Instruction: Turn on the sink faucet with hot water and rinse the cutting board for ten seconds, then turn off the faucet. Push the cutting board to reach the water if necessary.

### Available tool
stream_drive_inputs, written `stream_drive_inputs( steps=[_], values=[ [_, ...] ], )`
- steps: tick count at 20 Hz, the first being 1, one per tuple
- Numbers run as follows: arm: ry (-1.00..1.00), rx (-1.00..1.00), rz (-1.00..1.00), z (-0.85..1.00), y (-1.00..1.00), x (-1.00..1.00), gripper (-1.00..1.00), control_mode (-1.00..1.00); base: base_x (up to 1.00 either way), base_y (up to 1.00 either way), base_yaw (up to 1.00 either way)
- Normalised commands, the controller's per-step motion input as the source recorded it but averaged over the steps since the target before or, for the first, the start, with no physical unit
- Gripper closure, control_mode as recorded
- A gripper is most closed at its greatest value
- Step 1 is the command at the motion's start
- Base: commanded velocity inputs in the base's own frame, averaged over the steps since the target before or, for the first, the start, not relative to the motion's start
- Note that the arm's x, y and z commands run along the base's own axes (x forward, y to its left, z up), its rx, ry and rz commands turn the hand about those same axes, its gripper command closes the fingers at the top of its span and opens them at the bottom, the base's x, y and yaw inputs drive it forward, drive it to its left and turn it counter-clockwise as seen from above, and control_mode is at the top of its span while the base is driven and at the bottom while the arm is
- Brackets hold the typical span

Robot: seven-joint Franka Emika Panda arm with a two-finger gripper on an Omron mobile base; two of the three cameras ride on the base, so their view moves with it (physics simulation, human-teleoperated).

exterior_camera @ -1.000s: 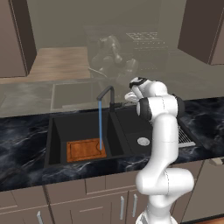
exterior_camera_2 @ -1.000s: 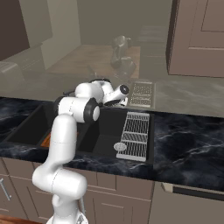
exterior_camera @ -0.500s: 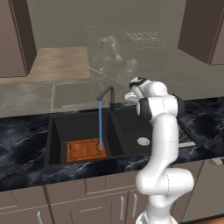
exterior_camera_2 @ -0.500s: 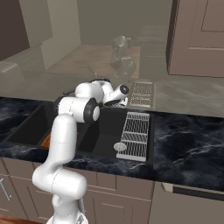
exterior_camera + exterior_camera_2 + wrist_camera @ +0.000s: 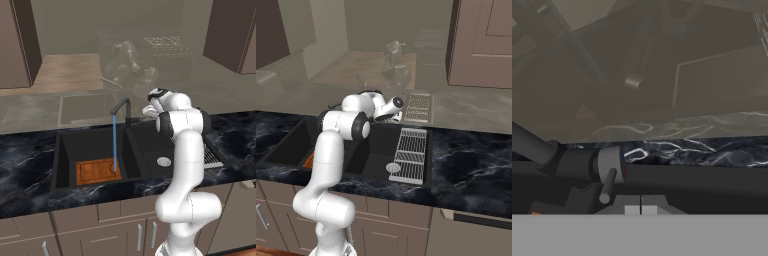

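The sink [image 5: 65,145] is matte black with a round silver drain [image 5: 163,161] in its shallower basin, and the sink faucet [image 5: 121,107] at its back edge is the same black, while the water [image 5: 114,142] is a thin light-blue line. The cutting board [image 5: 98,171], near the large basin's front edge, is orange-brown wood with a darker groove along its border. The counter [image 5: 466,160] is glossy black stone veined with white and grey, the wire rack [image 5: 410,152] over the sink's right end is silver-grey, the cabinet fronts [image 5: 100,225] below are taupe with pale handles, and the arm [image 5: 182,165] is white with dark joints.
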Motion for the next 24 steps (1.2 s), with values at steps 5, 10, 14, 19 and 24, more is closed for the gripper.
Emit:
stream_drive_inputs(
  steps=[5,10,14,19,24],
  values=[
    [0.00,0.00,0.00,0.00,0.00,0.00,1.00,-1.00,0.00,0.00,0.00],
    [0.00,0.00,0.00,0.00,0.00,0.00,1.00,-1.00,0.00,0.00,0.00],
    [0.00,0.00,0.00,0.00,0.00,0.00,1.00,-1.00,0.00,0.00,0.00],
    [0.00,0.00,0.00,0.00,0.00,0.00,1.00,-1.00,0.00,0.00,0.00],
    [0.00,0.00,0.00,0.00,0.00,0.00,1.00,-1.00,0.00,0.00,0.00]
  ],
)
